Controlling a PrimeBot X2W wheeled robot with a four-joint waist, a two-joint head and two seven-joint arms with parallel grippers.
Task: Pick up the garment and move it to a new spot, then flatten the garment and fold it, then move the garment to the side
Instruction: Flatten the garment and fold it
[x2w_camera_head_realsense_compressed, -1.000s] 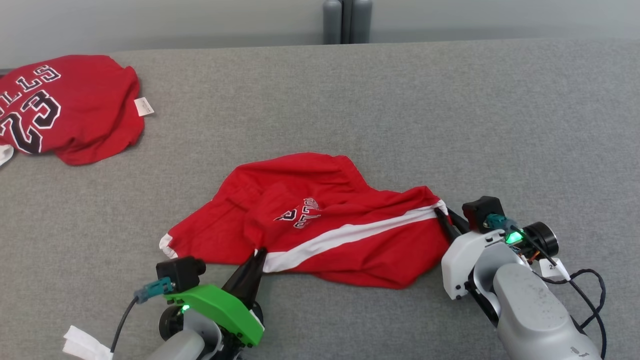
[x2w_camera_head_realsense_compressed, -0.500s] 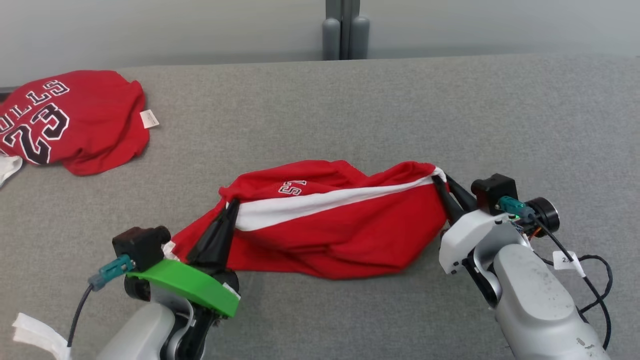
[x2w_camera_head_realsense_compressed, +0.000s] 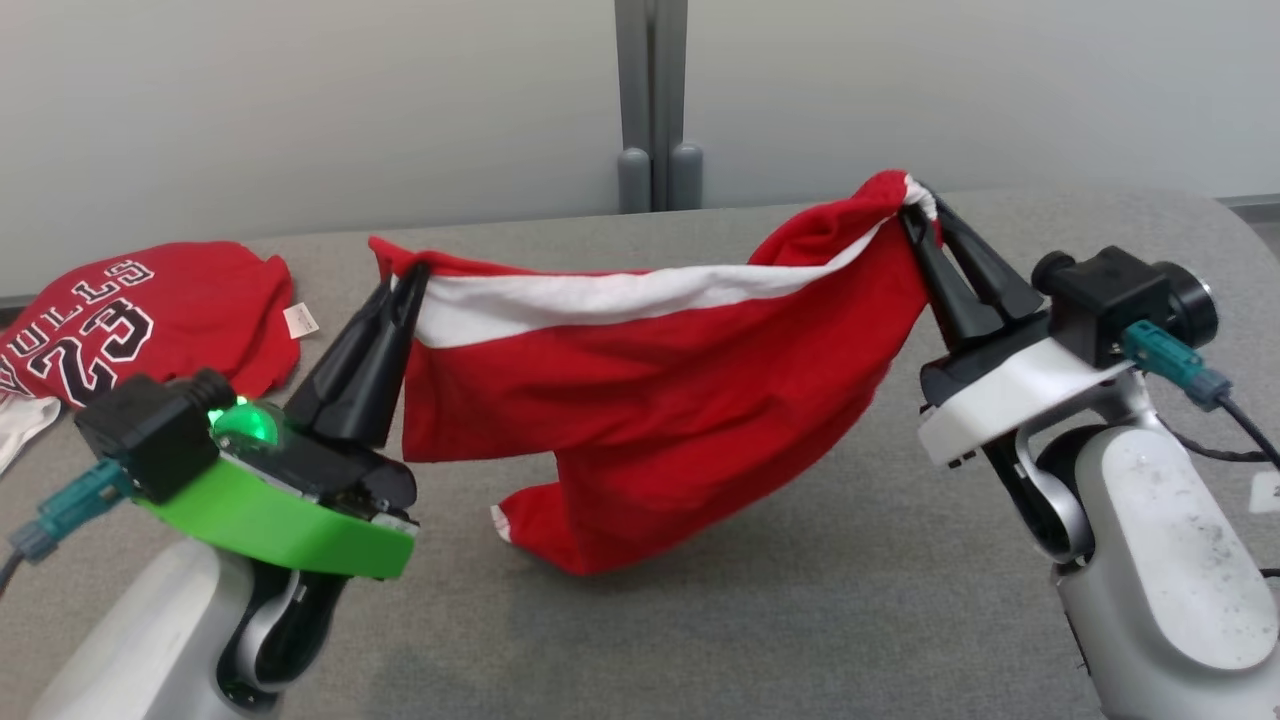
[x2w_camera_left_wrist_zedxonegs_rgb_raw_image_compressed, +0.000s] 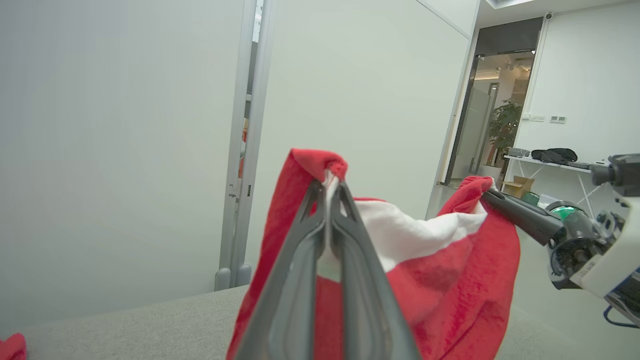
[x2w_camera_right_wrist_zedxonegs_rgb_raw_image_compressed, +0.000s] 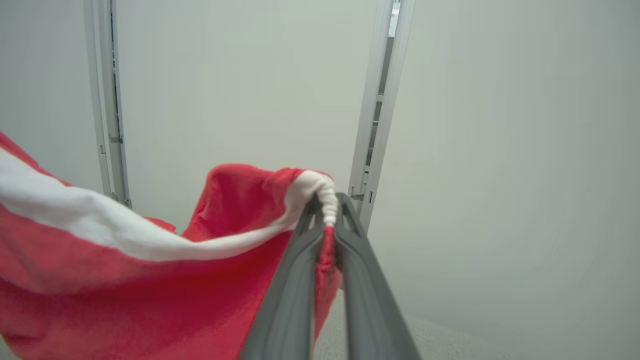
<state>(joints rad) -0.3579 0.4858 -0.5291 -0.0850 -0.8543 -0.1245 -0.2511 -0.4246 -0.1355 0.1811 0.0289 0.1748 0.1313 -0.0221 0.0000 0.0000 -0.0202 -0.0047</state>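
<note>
Red garment (x2w_camera_head_realsense_compressed: 650, 400) hanging, top edge clamped by left gripper (x2w_camera_head_realsense_compressed: 410, 273) and right gripper (x2w_camera_head_realsense_compressed: 915, 210), hem perhaps touching table (x2w_camera_head_realsense_compressed: 800, 600)

Head cam: high, tilted forward-down over tabletop (x2w_camera_head_realsense_compressed: 760, 620), wall (x2w_camera_head_realsense_compressed: 300, 100) at 12 o'clock. Wrist cams sit tight behind left hand (x2w_camera_left_wrist_zedxonegs_rgb_raw_image_compressed: 328, 184) and right hand (x2w_camera_right_wrist_zedxonegs_rgb_raw_image_compressed: 327, 202), near-level, facing wall. All three share garment (x2w_camera_head_realsense_compressed: 650, 400); left wrist sees right hand at 3 o'clock.
</note>
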